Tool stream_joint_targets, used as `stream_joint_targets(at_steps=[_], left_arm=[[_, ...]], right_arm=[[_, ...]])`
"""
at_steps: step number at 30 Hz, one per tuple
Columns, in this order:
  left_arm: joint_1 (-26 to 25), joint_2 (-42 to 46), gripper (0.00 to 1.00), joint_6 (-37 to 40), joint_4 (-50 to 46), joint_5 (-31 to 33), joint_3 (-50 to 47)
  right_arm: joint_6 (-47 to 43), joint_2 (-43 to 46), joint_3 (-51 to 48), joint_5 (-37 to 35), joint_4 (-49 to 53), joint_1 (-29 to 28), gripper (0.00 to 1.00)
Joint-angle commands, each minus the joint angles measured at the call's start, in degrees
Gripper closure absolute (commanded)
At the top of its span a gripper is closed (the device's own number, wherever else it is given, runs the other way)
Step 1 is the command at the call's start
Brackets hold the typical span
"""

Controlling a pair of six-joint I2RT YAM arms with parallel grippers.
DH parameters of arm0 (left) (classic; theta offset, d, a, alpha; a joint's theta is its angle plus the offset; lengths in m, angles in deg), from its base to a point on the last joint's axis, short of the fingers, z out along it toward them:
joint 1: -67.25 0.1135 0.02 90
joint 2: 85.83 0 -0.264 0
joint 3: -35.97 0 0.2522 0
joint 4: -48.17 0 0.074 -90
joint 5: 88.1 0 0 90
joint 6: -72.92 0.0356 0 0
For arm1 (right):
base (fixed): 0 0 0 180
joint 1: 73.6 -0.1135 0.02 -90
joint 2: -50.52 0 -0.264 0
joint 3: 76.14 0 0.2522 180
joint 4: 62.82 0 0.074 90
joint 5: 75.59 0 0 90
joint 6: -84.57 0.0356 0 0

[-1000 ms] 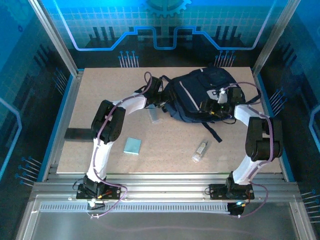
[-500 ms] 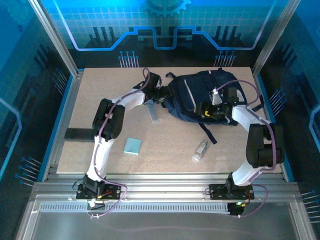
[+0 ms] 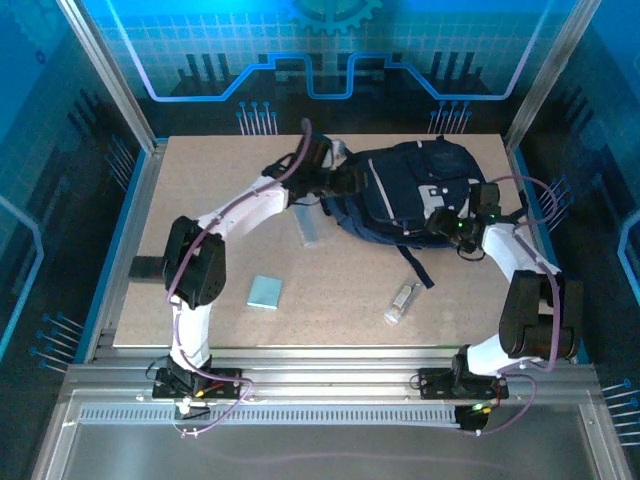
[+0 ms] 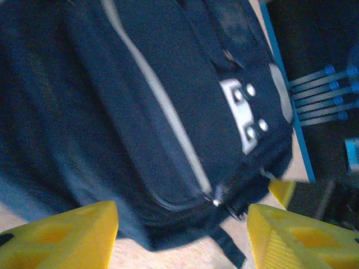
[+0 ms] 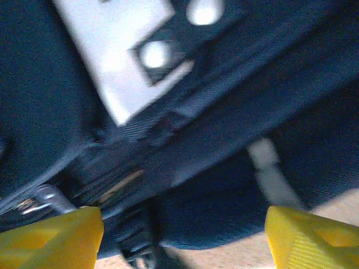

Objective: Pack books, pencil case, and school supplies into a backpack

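The dark navy backpack [image 3: 395, 190] lies at the back middle of the table. My left gripper [image 3: 335, 182] is at its left edge, open, and in the left wrist view [image 4: 179, 241] the bag's lower corner [image 4: 168, 168] lies between the yellow fingers [image 4: 56, 235]. My right gripper [image 3: 447, 222] is at the bag's right side, open [image 5: 182, 241], with navy fabric [image 5: 224, 213] just ahead of it under the white patch [image 5: 118, 50]. The bluish pencil case [image 3: 308, 228] lies left of the bag. The teal pad [image 3: 265, 292] and the clear tube [image 3: 401, 303] lie nearer me. The books are out of view.
A dark strap [image 3: 418, 268] trails from the bag towards the tube. A dark flat object [image 3: 155, 268] sits at the table's left edge. Metal frame posts and blue walls surround the table [image 3: 330, 320].
My right gripper has come off the top of the backpack and moved right, to its side. My left arm has stretched farther back along the bag's left edge.
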Motion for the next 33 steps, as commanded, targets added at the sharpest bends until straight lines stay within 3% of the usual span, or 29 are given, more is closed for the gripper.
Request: stream_joint_targets(at_steps=[1, 4, 7, 11, 15, 16, 18, 20, 24, 33], left_arm=[[-4.9, -2.3, 0.39, 0.5, -0.3, 3.5, 1.5], [-8.0, -6.2, 0.41, -0.1, -1.3, 6.1, 5.8], [-10.1, -9.8, 0.41, -1.8, -1.0, 7.2, 8.8], [-11.7, -13.0, 0.37, -4.4, -0.5, 9.2, 10.1], [-12.4, -14.8, 0.35, -4.8, -0.6, 11.4, 10.1], [-12.4, -15.1, 0.35, -4.8, -0.8, 11.5, 10.2], [-12.3, -15.6, 0.34, -4.9, -0.9, 12.1, 10.2], [-12.4, -15.9, 0.32, -4.7, -1.0, 12.7, 10.2], [-12.4, -15.9, 0.31, -2.8, -1.7, 15.7, 10.3], [-11.9, -17.0, 0.32, 0.2, -3.4, 23.7, 9.6]], right_arm=[[4.7, 3.6, -3.1, -6.6, 1.5, 3.3, 0.22], [6.1, 3.8, -5.3, -6.3, 0.1, 6.5, 0.20], [7.9, 1.8, -7.5, 0.1, -6.3, 9.0, 0.19], [12.0, -3.1, -9.2, 9.9, -18.3, 9.0, 0.19], [15.8, -8.1, -9.8, 15.1, -28.3, 7.8, 0.22], [16.5, -9.3, -9.8, 15.9, -29.8, 7.5, 0.25], [17.5, -11.7, -9.3, 16.8, -30.9, 6.4, 0.42], [18.3, -12.9, -9.6, 17.7, -32.4, 4.8, 0.67], [20.3, -12.5, -11.3, 17.0, -32.5, 0.4, 1.00], [28.4, -8.9, -15.0, 11.1, -32.6, -10.0, 1.00]])
